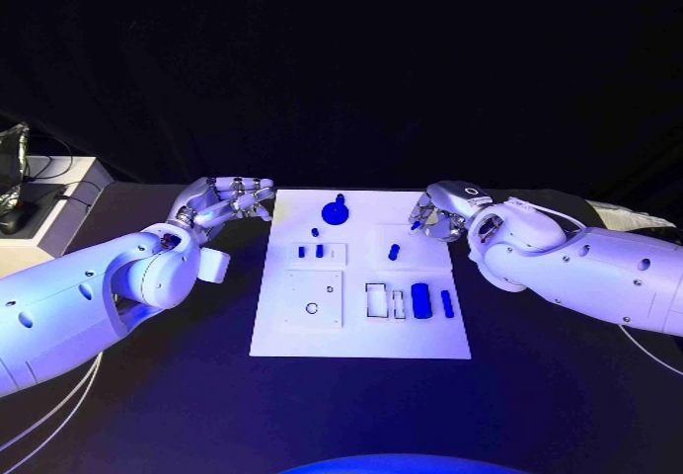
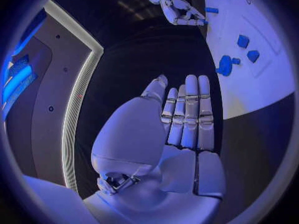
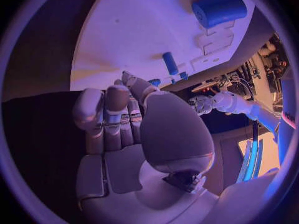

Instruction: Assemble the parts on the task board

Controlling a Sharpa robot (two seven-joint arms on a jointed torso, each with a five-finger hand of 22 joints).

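Blue parts lie scattered on the white task board [image 1: 285, 336] at table centre. Right hand [image 1: 438, 214] sits at the board's 2 o'clock edge, fingers partly curled, apparently holding a small blue peg [image 1: 393, 252] at the fingertips; another lies nearest, toward 7 o'clock of it, long axis roughly 12–6. Left hand [image 1: 228, 202] rests at the 10 o'clock corner, fingers extended, holding nothing. Whether the right fingertips touch the board is unclear.

no readable text, labels or numbers anywhere
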